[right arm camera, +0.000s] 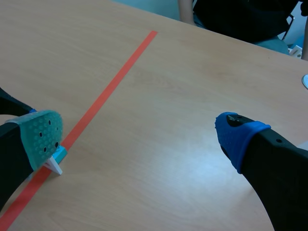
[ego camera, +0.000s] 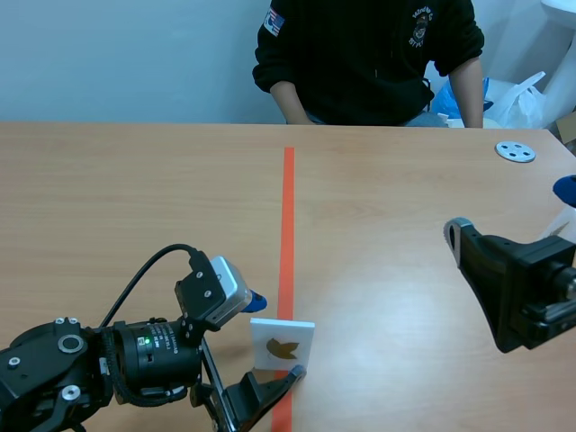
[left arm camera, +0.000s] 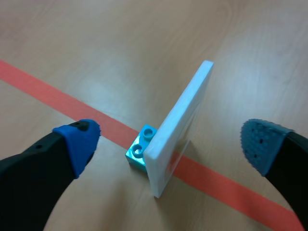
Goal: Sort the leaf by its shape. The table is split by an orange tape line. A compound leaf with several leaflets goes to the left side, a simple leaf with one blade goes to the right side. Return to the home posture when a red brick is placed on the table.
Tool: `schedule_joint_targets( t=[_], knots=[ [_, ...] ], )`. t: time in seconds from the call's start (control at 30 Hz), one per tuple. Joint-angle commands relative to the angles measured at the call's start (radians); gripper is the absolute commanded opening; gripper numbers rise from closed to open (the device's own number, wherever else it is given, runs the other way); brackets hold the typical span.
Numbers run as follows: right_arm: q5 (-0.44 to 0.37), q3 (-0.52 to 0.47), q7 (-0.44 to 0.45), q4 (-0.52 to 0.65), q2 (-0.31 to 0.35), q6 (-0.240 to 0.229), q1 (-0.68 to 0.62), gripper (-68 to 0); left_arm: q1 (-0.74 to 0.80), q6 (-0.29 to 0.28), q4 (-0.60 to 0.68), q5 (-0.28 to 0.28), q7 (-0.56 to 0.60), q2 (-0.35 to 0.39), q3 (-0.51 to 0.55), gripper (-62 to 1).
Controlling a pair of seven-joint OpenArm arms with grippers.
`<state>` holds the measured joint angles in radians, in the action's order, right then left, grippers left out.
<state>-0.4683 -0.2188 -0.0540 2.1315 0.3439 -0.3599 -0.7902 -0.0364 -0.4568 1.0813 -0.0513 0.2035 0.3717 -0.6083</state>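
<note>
Leaf card upright between spread left jaws

**Left arm**: black housing, studded with silver screws and marked by a green indicator light; a looped black cable is routed to a grey camera block behind the left gripper. **Right arm**: black. Dotted pads are coloured blue, one pad grey-green.
</note>
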Motion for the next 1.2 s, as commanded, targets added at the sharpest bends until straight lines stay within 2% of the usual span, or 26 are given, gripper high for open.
schedule_joint_targets(
  t=[0.0,0.13,0.4,0.53,0.63,0.7,0.87,1.03,1.17],
  knots=[
    [-0.006,-0.001,0.015,0.003,0.013,0.000,0.010,0.4,-0.005,-0.002,0.013,-0.007,0.008,0.003,0.002,-10.9],
    [-0.006,-0.001,0.015,0.003,0.013,0.000,0.010,0.4,-0.005,-0.002,0.013,-0.007,0.006,0.003,0.002,-20.0],
    [-0.006,-0.001,0.015,0.003,0.013,0.000,0.010,0.4,-0.005,-0.002,0.013,-0.007,0.006,0.003,0.002,-47.9],
    [-0.006,-0.001,0.015,0.003,0.013,0.000,0.010,0.4,-0.005,-0.002,0.013,-0.007,0.006,0.003,0.002,-56.7],
    [-0.006,-0.001,0.015,0.003,0.013,0.000,0.010,0.4,-0.005,-0.003,0.013,-0.011,0.006,0.003,0.002,-56.8],
    [-0.006,-0.001,0.015,0.003,0.013,0.000,0.010,0.4,-0.002,-0.011,0.026,-0.034,-0.001,0.006,0.002,-56.9],
    [-0.006,-0.001,0.018,0.003,0.013,0.000,0.012,0.4,0.041,-0.026,0.171,-0.160,-0.087,0.037,0.028,-56.8],
    [-0.006,-0.001,0.017,0.003,0.013,0.001,0.021,0.4,0.106,-0.025,0.335,-0.217,-0.146,0.062,0.126,-56.8],
    [-0.006,-0.001,0.015,0.003,0.013,0.001,0.023,0.4,0.143,-0.024,0.404,-0.280,-0.182,0.072,0.252,-56.8]
  ],
)
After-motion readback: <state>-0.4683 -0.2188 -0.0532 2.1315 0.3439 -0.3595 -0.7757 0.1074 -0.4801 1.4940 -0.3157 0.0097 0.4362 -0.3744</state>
